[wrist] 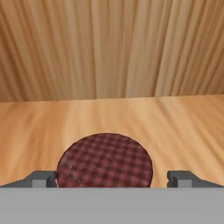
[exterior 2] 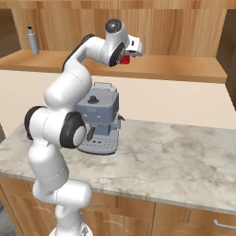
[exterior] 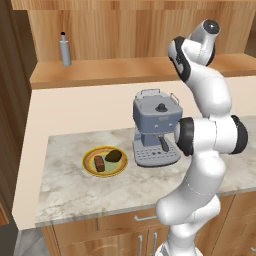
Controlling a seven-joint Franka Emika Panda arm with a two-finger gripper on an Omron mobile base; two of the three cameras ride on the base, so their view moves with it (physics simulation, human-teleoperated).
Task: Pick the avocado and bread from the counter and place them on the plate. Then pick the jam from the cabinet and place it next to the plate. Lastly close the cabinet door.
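The plate [exterior: 89, 159] has a yellow-orange rim and a pale green centre. On it, the bread [exterior: 99, 163] is brown with a darker crust, and the avocado [exterior: 114, 156] is dark green-brown. The bench [exterior: 75, 190] is beige-grey marbled stone over light-brown wooden drawers with silver handles. The coffee machine [exterior: 155, 125] is blue-grey with a black knob. The cabinet [wrist: 109, 48] is light-brown wood grain. The jam [wrist: 105, 161] has a red-and-dark checked lid. The bottle [exterior: 65, 49] is grey with a black cap.
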